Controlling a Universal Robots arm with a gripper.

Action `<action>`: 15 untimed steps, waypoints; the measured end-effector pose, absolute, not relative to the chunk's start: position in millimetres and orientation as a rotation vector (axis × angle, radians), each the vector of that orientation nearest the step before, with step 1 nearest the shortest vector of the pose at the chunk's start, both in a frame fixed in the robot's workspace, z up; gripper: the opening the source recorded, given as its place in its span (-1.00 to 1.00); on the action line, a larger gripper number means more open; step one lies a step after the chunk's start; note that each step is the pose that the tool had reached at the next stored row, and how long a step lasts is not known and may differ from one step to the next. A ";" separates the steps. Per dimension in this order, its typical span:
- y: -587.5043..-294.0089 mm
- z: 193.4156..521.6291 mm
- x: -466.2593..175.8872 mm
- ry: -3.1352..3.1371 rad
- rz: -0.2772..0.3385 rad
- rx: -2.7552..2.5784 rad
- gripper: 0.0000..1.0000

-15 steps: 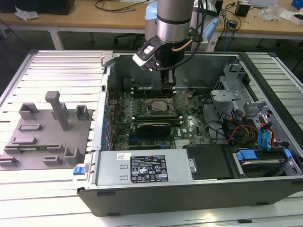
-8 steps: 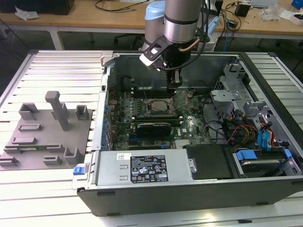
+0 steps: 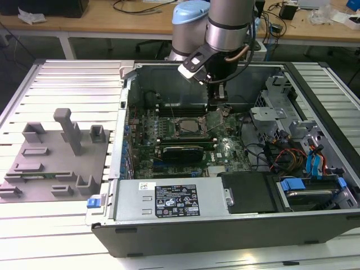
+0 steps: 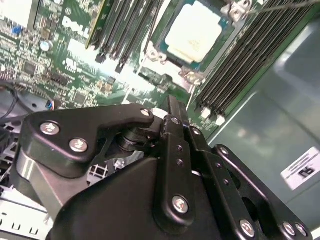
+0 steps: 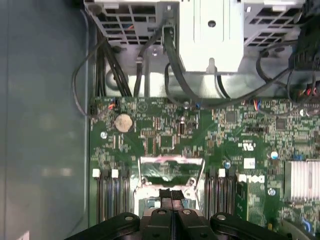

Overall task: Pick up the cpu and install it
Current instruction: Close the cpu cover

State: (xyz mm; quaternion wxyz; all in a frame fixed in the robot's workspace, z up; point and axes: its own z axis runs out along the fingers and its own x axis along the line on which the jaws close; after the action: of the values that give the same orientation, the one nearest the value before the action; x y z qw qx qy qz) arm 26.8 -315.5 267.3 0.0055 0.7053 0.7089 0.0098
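Exterior view's left: the grey plastic tray (image 3: 53, 160) is lying on the slatted table (image 3: 73, 79), well apart from the arm.
Case: the open computer case (image 3: 225, 230) is sitting just beside the tray, its motherboard (image 3: 143, 140) facing up.
Socket: the metal-framed socket (image 3: 169, 128) is sitting near the middle of the board.
Cpu: in the second wrist view the cpu (image 4: 193, 32) is lying flat inside the socket frame, its silvery top showing.
Load plate: the load plate (image 3: 214, 121) is standing tilted up at the socket's edge, toward the exterior view's right.
Gripper (image 3: 217, 108): it is hanging just above that plate; in the first wrist view its fingers (image 5: 166, 196) are pressing together, holding nothing.
Exterior view's right: the drive cage (image 3: 270, 115) and coloured cables (image 3: 287, 157) are sitting beside the board.
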 end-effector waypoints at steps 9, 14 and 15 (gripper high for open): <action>-315.5 267.3 56.5 2.219 0.031 2.208 -0.79; -315.5 267.3 72.2 2.219 0.031 2.208 -0.79; -315.5 267.3 74.8 2.219 0.031 2.208 -0.79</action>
State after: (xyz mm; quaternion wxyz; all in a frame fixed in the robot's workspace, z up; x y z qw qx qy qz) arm 74.8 -315.5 267.3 0.0055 0.7052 0.7089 0.0098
